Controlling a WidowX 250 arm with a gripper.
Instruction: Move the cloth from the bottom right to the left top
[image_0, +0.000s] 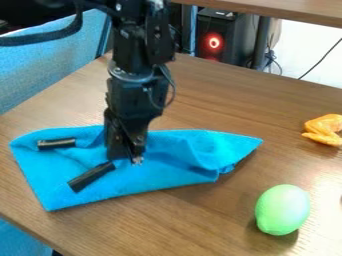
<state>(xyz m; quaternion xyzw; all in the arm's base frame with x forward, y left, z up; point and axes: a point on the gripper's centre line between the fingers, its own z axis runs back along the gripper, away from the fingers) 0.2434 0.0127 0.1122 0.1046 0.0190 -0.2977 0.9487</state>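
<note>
Camera view: the blue cloth lies on the brown table, toward 8 o'clock in the view, under and around the low end of the black gripper. Taking the gripper's body as the middle of the dial, with 12 at the top edge, the cloth runs out to a pointed corner at 3 o'clock and to another corner near 8. Its 3 o'clock side is bunched into folds, while its 8 o'clock side lies flatter. Two loose black sticks lie well apart on the cloth, one toward 9 o'clock and one toward 8, with blue fabric between them. The arm comes down from 12 o'clock. Farther out, a green ball, a bit egg-shaped, sits at 4 o'clock, well apart from the cloth, and an orange toy lies at 3. Past the table, a black computer with a glowing red ring stands at 1 o'clock, and a blue chair is at 11.
</note>
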